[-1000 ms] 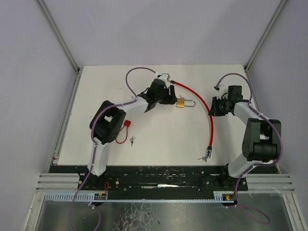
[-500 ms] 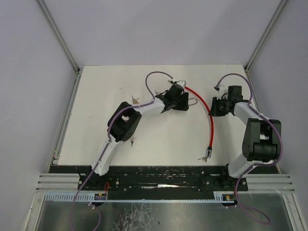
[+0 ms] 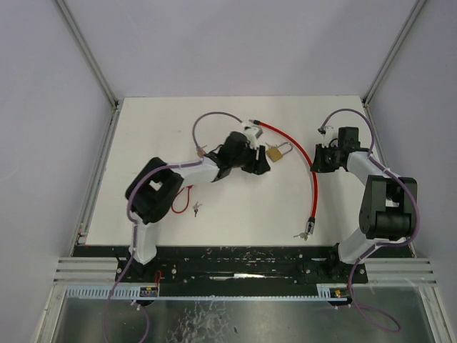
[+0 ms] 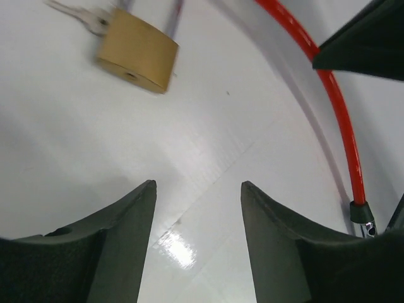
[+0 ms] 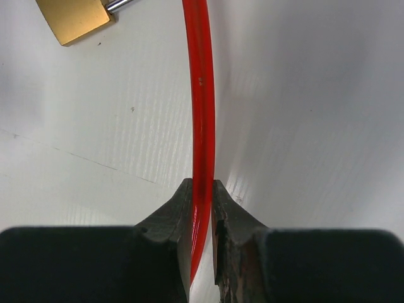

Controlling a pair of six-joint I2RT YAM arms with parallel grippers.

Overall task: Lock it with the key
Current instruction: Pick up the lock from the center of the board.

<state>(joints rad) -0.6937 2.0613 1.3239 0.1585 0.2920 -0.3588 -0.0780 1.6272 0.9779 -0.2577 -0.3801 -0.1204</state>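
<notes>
Right gripper (image 5: 201, 184) pinches springy-looking red cable (image 5: 202, 107); left gripper (image 4: 197, 189) spread, empty. Padlock (image 4: 137, 58) prob. hard, slippery: take by flat sides, key (image 4: 82, 14) by head.

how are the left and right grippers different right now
The left gripper stands open with nothing between its jaws; the right gripper is shut on the red cable.
The left gripper sits near the middle of the table, just short of the brass padlock; the right gripper is out toward the right edge, on the cable's bend.
Both have black fingers and sit low over the white table.
</notes>
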